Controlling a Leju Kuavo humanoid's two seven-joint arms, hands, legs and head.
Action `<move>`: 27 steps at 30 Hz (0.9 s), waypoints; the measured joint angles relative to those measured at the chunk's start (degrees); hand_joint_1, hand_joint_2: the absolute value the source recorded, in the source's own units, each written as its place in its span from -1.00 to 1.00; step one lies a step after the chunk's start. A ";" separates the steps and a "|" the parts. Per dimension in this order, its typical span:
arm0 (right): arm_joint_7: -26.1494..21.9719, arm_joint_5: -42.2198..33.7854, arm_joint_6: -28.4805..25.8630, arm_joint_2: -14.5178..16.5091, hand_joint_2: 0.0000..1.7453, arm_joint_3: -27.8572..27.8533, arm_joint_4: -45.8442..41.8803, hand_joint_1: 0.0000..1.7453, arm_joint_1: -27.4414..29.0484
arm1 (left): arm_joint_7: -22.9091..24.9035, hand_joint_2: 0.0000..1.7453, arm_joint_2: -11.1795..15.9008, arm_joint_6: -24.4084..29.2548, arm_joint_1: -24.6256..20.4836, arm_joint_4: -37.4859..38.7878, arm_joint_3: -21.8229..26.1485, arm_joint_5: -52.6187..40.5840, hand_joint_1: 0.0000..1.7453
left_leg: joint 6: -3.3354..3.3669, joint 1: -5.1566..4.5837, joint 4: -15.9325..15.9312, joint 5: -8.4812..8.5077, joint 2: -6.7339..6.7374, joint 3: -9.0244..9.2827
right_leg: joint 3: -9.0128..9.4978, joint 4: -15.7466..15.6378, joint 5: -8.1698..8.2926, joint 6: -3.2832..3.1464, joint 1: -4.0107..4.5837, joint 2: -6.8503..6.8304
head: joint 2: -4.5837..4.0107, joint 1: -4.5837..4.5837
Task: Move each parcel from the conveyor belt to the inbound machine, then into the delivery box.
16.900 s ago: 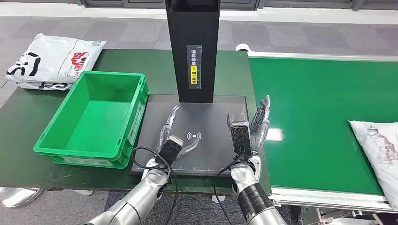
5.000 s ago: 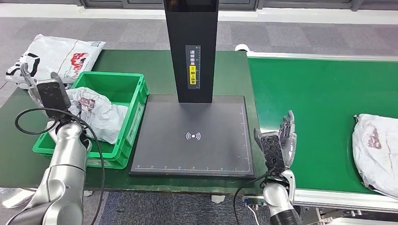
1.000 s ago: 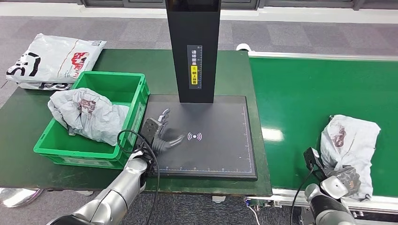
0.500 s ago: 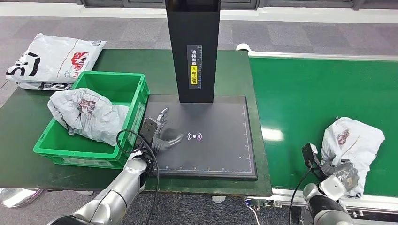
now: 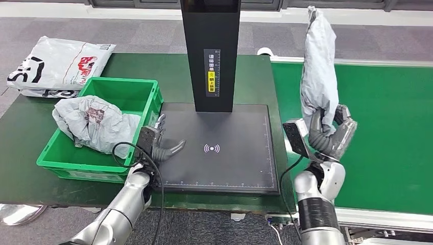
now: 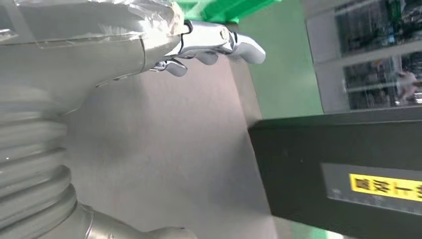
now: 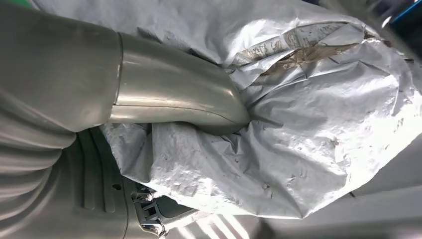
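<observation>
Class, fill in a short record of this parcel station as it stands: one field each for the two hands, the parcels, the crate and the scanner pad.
right hand: holds a grey parcel upright in the air, above the edge of the green belt
left hand: holds nothing, fingers spread over the near left edge of the pad
scanner pad: black, nothing lying on it
crate: green, one crumpled grey parcel inside
white parcel: on the table behind the crate
</observation>
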 joint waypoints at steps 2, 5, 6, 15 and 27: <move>1.54 -3.16 0.04 0.03 1.00 5.28 0.20 1.00 0.04 | -0.16 1.00 0.04 -0.67 0.01 -0.28 0.49 0.53 -1.00 | 0.00 -0.02 0.01 0.00 0.03 0.01 | -0.02 -0.01 0.01 0.01 -0.02 0.02 | 0.00 0.00; 2.26 -4.39 0.05 0.01 1.00 10.60 0.33 1.00 0.07 | -0.22 1.00 0.11 -0.84 0.02 -0.57 0.85 0.67 -1.00 | 0.02 -0.03 0.01 0.01 -0.04 0.00 | -0.01 -0.01 0.02 0.01 -0.03 -0.04 | 0.00 0.00; 2.43 -4.68 0.05 -0.02 1.00 11.70 0.36 1.00 0.08 | -0.22 1.00 0.17 -0.89 0.04 -0.64 0.91 0.67 -1.00 | 0.03 -0.03 0.01 0.02 -0.07 0.00 | -0.01 -0.01 0.02 0.01 -0.03 -0.07 | 0.00 0.00; 2.99 -5.32 0.05 -0.19 1.00 15.65 0.36 1.00 0.15 | -0.22 1.00 0.55 -1.09 0.11 -1.05 1.74 0.70 -1.00 | 0.02 -0.03 0.01 0.01 -0.05 -0.01 | -0.02 -0.01 0.01 0.02 -0.02 -0.03 | 0.00 0.00; 2.99 -5.33 0.05 -0.36 1.00 16.58 0.36 1.00 0.23 | -0.22 1.00 0.68 -1.10 0.13 -1.21 1.74 0.72 -1.00 | 0.02 -0.03 0.01 0.01 -0.05 0.00 | -0.02 -0.01 0.01 0.02 -0.02 -0.03 | 0.00 0.00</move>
